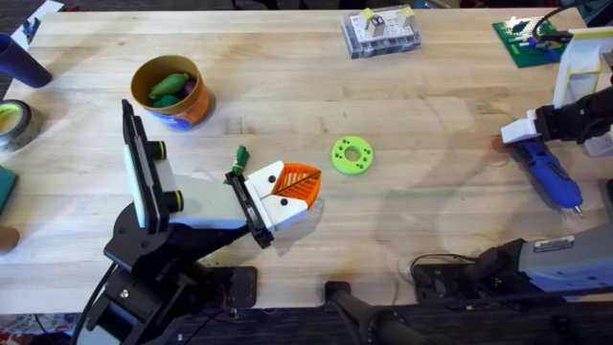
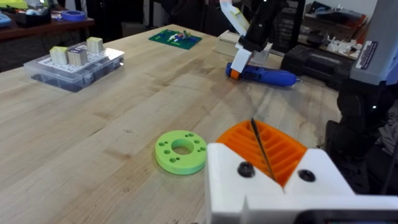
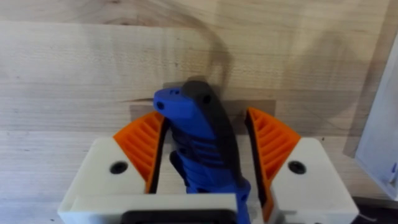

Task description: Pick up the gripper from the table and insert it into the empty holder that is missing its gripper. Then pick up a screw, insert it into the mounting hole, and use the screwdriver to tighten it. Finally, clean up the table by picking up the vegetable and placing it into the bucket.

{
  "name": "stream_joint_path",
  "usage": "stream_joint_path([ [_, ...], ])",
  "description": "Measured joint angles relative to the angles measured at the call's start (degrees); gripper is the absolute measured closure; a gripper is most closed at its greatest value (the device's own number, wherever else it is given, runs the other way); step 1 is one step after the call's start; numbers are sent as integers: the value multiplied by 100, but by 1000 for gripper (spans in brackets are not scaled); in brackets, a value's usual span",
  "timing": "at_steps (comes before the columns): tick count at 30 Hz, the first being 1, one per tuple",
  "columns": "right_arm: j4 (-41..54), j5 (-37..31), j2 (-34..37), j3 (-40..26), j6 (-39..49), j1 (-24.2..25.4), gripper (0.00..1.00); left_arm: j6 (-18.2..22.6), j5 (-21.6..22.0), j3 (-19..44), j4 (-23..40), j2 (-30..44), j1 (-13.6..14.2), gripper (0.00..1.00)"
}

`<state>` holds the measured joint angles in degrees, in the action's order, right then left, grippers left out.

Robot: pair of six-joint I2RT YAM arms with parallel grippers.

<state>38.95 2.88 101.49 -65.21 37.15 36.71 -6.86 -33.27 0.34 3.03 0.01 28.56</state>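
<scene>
Bucket (image 1: 172, 92) far left; ring (image 1: 351, 154) mid-table; parts box (image 1: 381, 34) behind; screwdriver (image 1: 549, 172) far right.

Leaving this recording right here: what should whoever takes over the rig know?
Left gripper: shut, holding nothing, hovering beside the green ring.
Right gripper: open, straddling the screwdriver, which lies on the table at the right.
Both white holders on the left gripper carry orange fingers, so the insert looks done.
The bucket at the far left has green vegetables in it.
Left: probably grip the screwdriver and tighten. I cannot tell whether a screw is seated.
</scene>
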Motion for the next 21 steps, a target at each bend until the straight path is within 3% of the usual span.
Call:
stream_joint_path([
  [16,101,8,-2,-1,53,0,251,-1,6,0,-2,0,0,986],
  [21,388,-16,-2,-29,624,-4,251,-1,8,0,0,0,2,986],
])
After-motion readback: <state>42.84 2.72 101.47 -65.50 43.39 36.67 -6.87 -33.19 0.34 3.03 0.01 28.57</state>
